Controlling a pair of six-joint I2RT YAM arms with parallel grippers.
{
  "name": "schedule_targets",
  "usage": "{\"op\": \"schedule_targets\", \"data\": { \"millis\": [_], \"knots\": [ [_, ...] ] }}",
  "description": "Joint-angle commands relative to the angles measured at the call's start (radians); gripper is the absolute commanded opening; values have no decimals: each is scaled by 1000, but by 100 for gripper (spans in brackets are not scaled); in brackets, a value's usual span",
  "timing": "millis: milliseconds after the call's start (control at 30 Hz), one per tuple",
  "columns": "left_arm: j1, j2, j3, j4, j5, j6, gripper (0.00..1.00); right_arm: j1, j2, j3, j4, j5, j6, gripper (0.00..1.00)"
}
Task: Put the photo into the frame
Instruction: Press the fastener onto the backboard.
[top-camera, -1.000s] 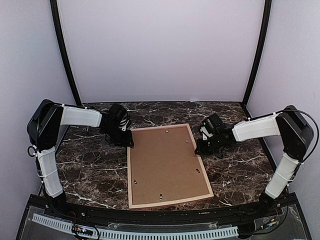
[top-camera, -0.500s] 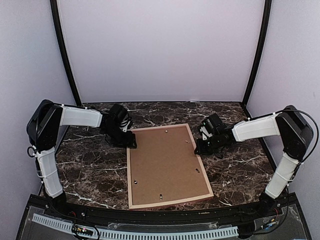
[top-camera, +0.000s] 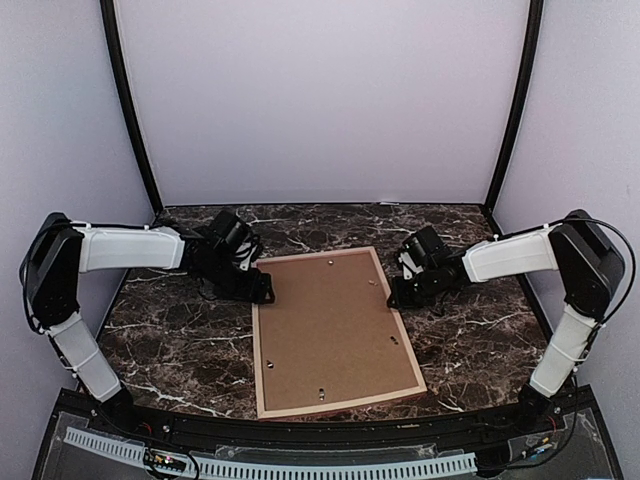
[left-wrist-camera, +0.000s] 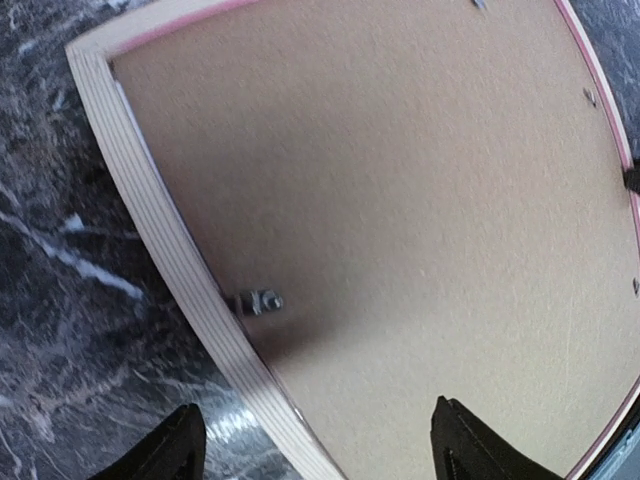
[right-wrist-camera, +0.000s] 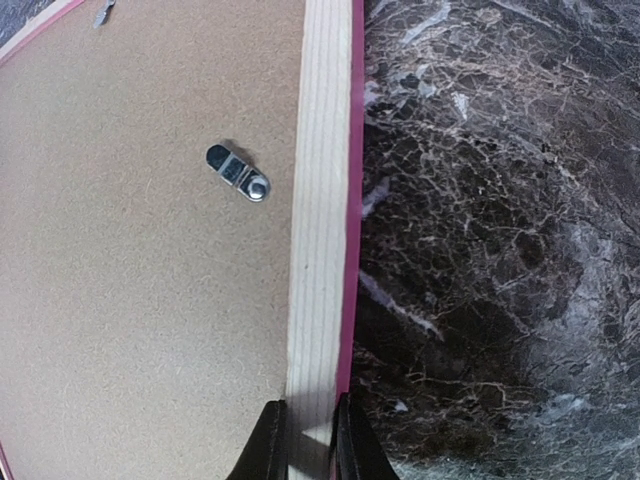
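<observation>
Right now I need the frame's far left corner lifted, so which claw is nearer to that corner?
Left. The left claw hangs open over the frame's left rail just short of that corner; the right claw is closed on the right rail, across the backing panel.

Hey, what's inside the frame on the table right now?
A brown backing board fills the frame, pinned by small metal clips. Anything under the board, a photo included, is covered.

Text check: you have nothing readable in any view. The frame (right-wrist-camera: 318, 200), its brown backing panel (right-wrist-camera: 130, 280) and the marble table (right-wrist-camera: 480, 200) carry no legible lettering, labels or numbers.
</observation>
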Motion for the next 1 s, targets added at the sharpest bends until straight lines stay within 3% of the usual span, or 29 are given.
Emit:
{"op": "schedule_targets", "data": {
  "millis": [0,233,500,967],
  "knots": [
    [-80,-87,-98,-37,-52,-68,81,0,48,-15,-2,-27,20,0],
    [-204,-160,-224,-40,-75,-204,85,-3,50,-16,15,-27,26,0],
    [-321,-145,-252,-30,-80,-272,84,-3,45,-32,23,-31,30,0],
    [-369,-102,-263,-39,-92,-305,60,-3,36,-55,36,-39,34,0]
  ]
}}
